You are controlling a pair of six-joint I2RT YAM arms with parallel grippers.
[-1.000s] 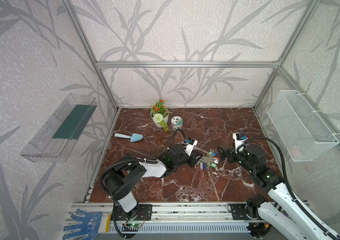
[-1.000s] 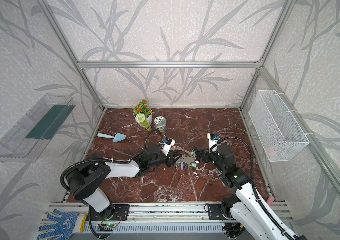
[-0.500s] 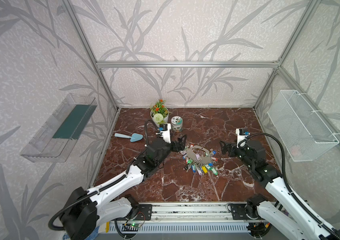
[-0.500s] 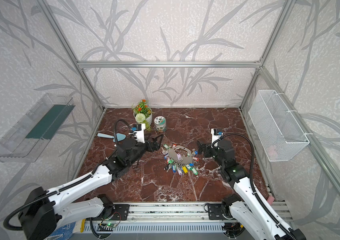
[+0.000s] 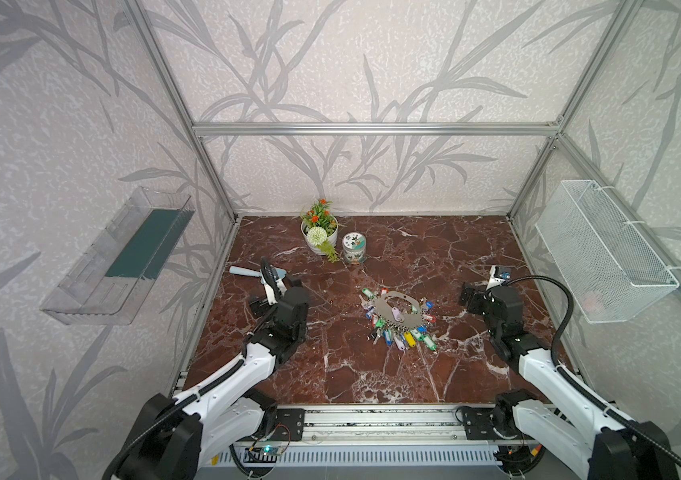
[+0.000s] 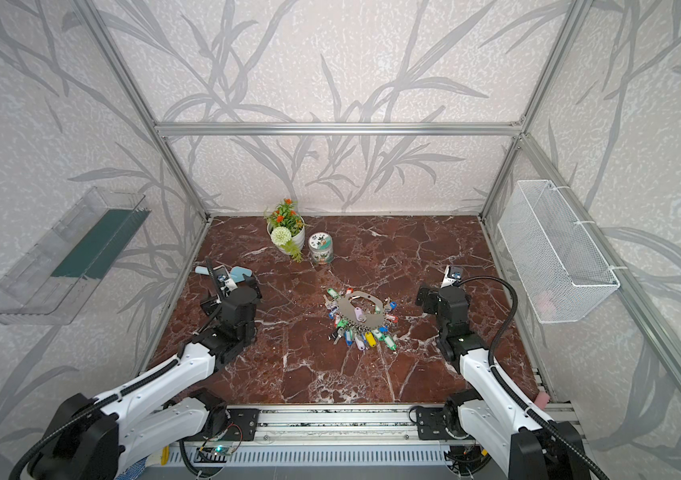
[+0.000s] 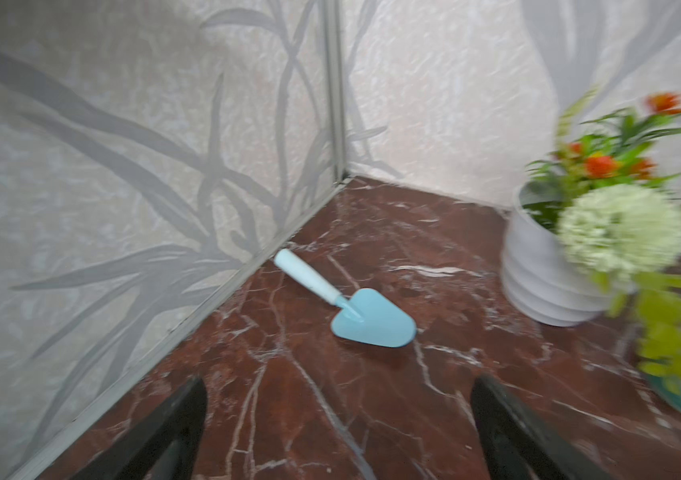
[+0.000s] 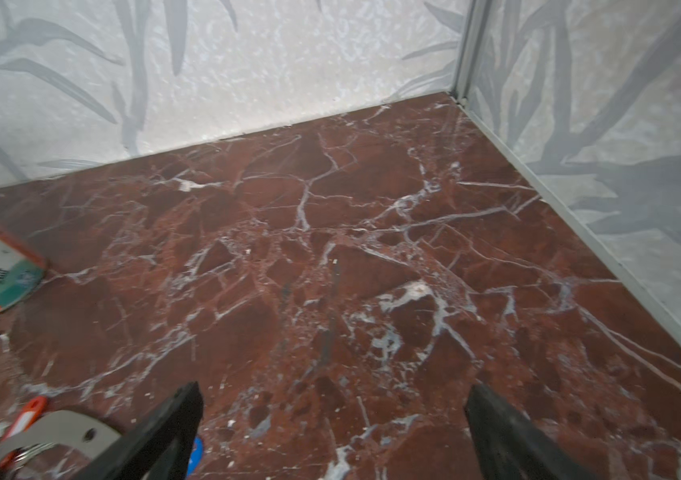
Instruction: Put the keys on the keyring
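Observation:
The keyring, a grey metal plate edged with coloured tags, lies flat on the marble mid-table. The keys' pale lilac tag rests across the plate's big hole; how it is attached is too small to tell. My left gripper is well to the left of the plate, open and empty. My right gripper is to the plate's right, open and empty. The right wrist view catches the plate's rim.
A white flower pot and a small printed tin stand at the back. A blue trowel lies just beyond my left gripper. A clear shelf and a wire basket hang on the side walls.
My left gripper has opened and drawn back leftward from the keyring. The right gripper has pulled away to the right. The keyring now lies flat and alone.

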